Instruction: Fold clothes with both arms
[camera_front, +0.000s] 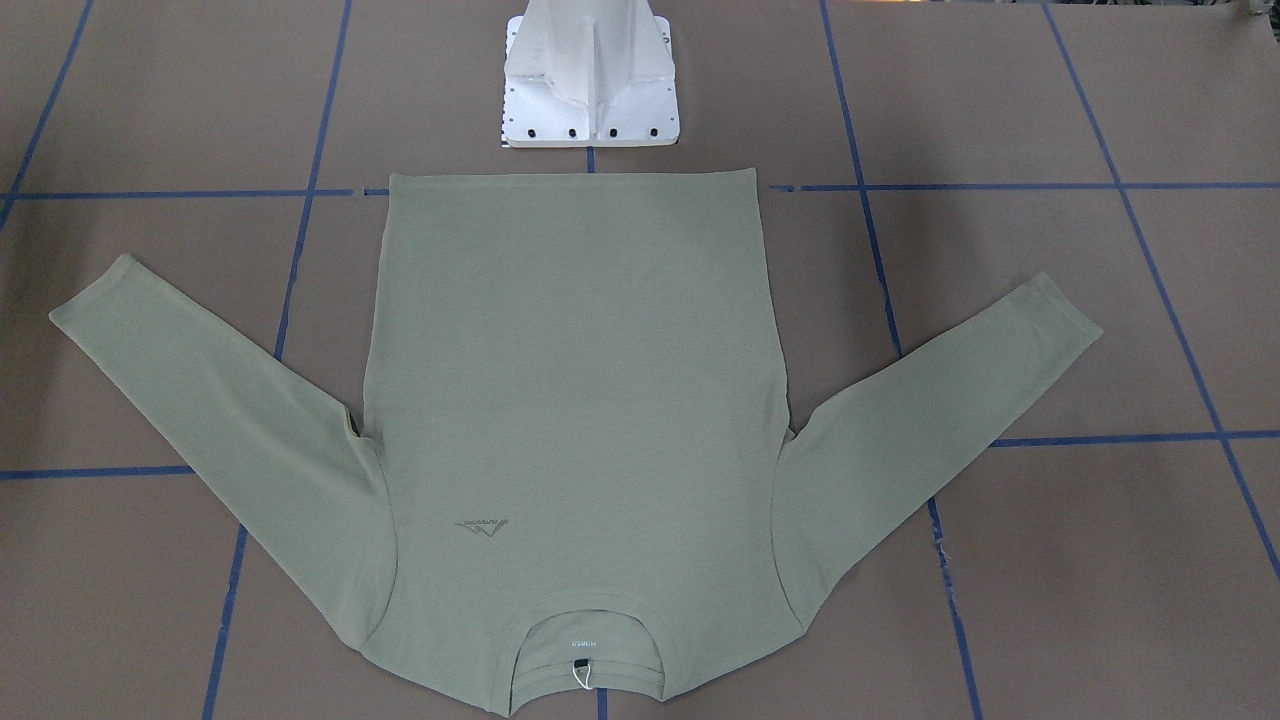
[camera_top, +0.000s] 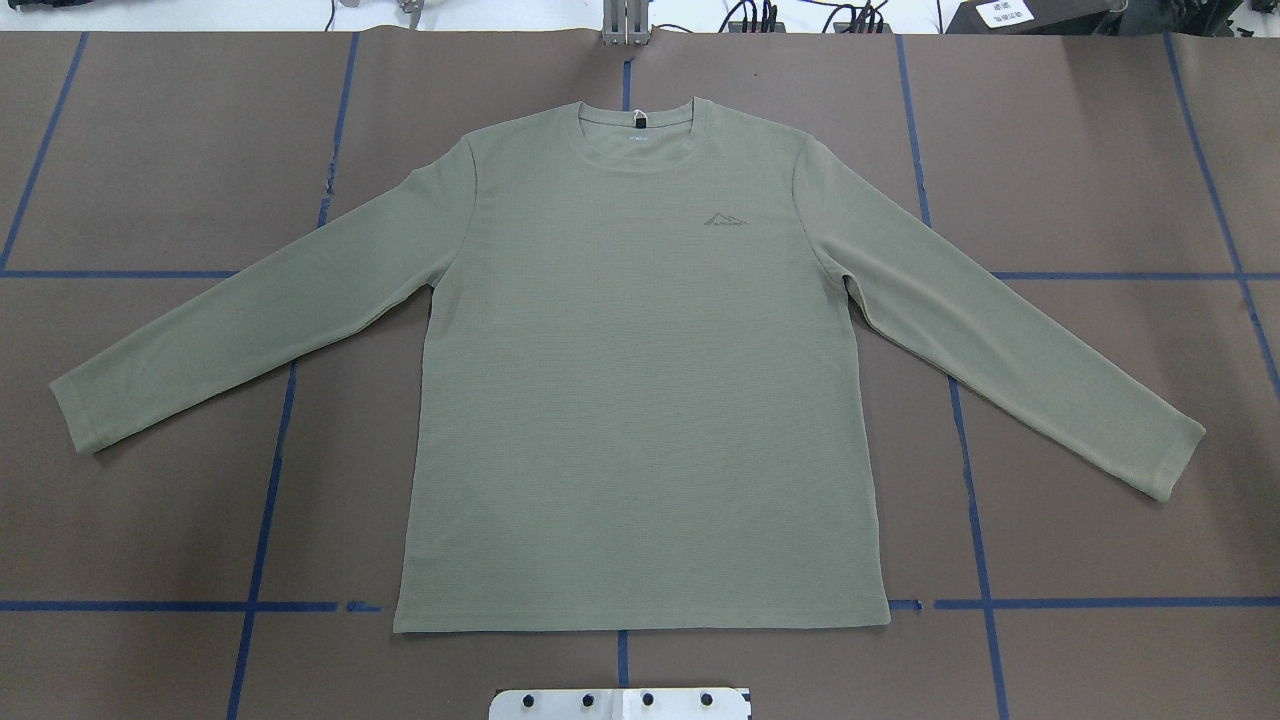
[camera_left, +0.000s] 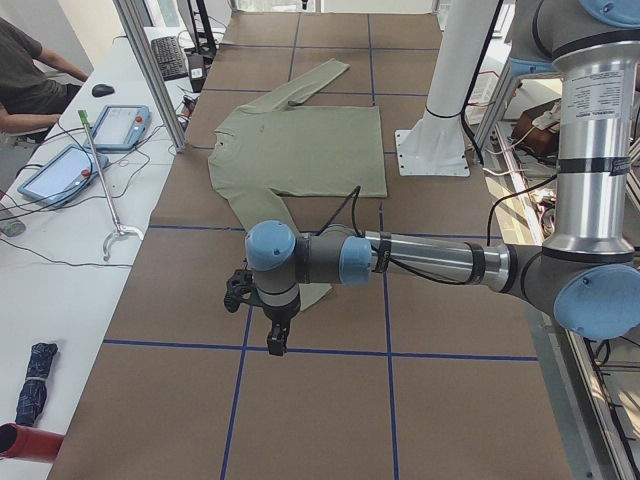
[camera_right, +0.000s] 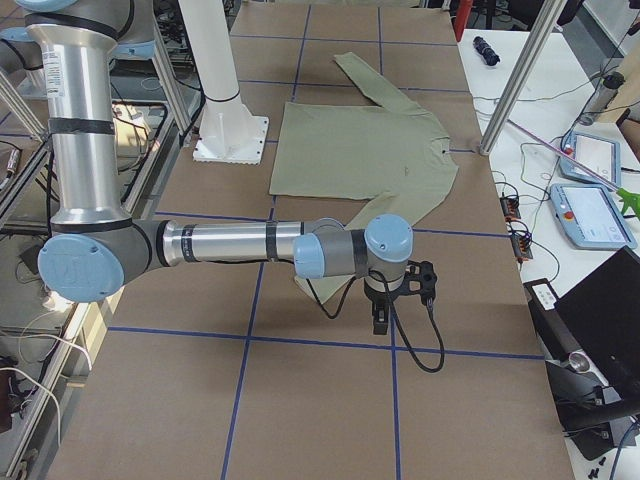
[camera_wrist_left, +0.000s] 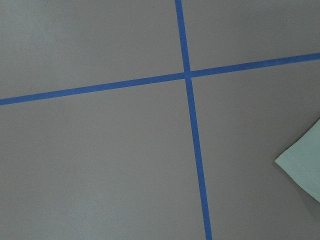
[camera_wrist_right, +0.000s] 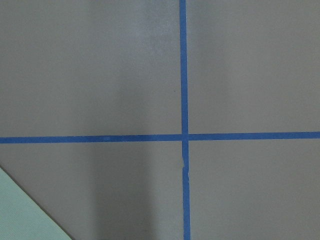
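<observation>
The clothes are one sage-green long-sleeved shirt (camera_top: 640, 400) lying flat and face up on the brown table, sleeves spread outward and neck (camera_front: 585, 655) away from the robot. The overhead and front views show no arm. In the exterior left view the left arm reaches out low, and the left gripper (camera_left: 272, 335) points down just past one sleeve's end. The exterior right view shows the right gripper (camera_right: 381, 318) likewise beyond the other sleeve's end. I cannot tell whether either is open or shut. Each wrist view catches only a corner of the shirt (camera_wrist_left: 305, 167), (camera_wrist_right: 25, 210).
Blue tape lines (camera_top: 270, 470) grid the brown table cover. The white pedestal base (camera_front: 592, 80) stands just behind the shirt's hem. A side bench holds tablets (camera_left: 120, 125) and cables, with a person (camera_left: 30, 75) seated there. Metal frame posts (camera_right: 515, 75) rise beside the table.
</observation>
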